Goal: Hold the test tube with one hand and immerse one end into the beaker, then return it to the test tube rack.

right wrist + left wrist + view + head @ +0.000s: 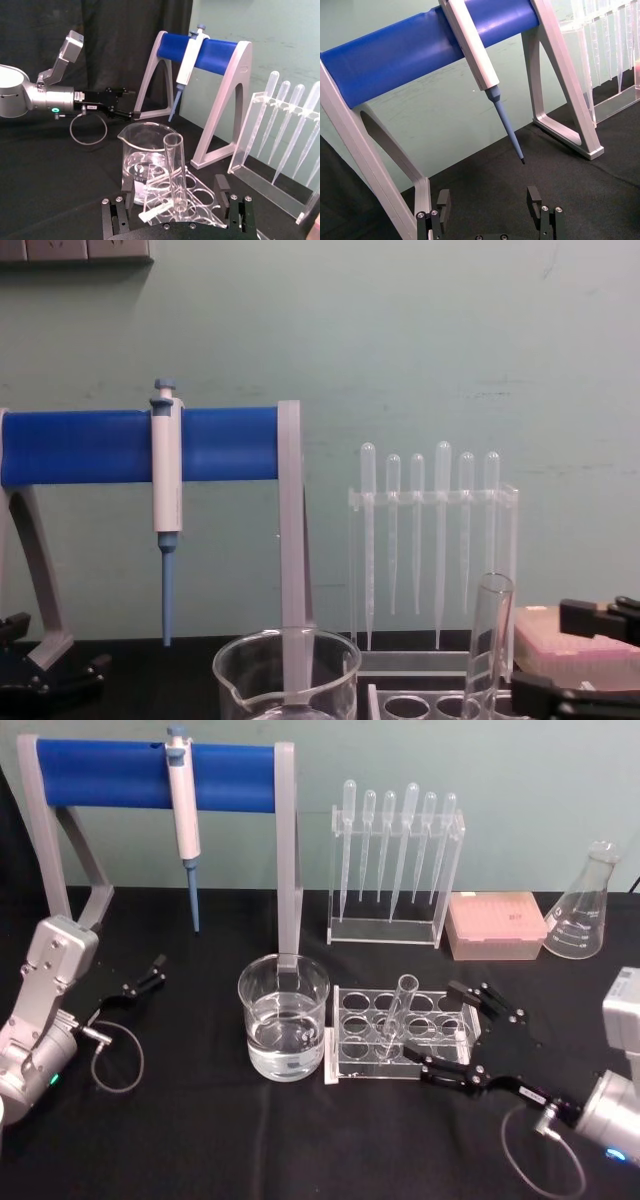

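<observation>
Nearest the robot on the right side of the black cloth-covered table (200, 1140), the right black two-fingered gripper (442, 1025) on its silver wrist reaches in at the right end of a clear acrylic test tube rack (368, 1012). Its fingers are spread wide and grasp nothing; in the right wrist view they stand on either side of the tube without touching it. The clear glass test tube (393, 1015) stands in a hole near the rack's middle, slightly tilted, mouth up. Just beside the rack on its left sits the wide clear glass beaker (262, 1005), partly filled with clear liquid, its spout showing in the chest view. Well apart on the left, the left black gripper (155, 972) hangs low over the cloth, its fingers parted and empty. Behind it stands a grey-legged stand with a blue cylindrical bar (100, 775), and a white-and-blue pipette (183, 810) hangs from the bar, tip down. Farther right along the back are a clear holder of thin plastic bulb pipettes (395, 850), a pink lidded box (495, 925) and a clear glass conical flask (583, 905).
</observation>
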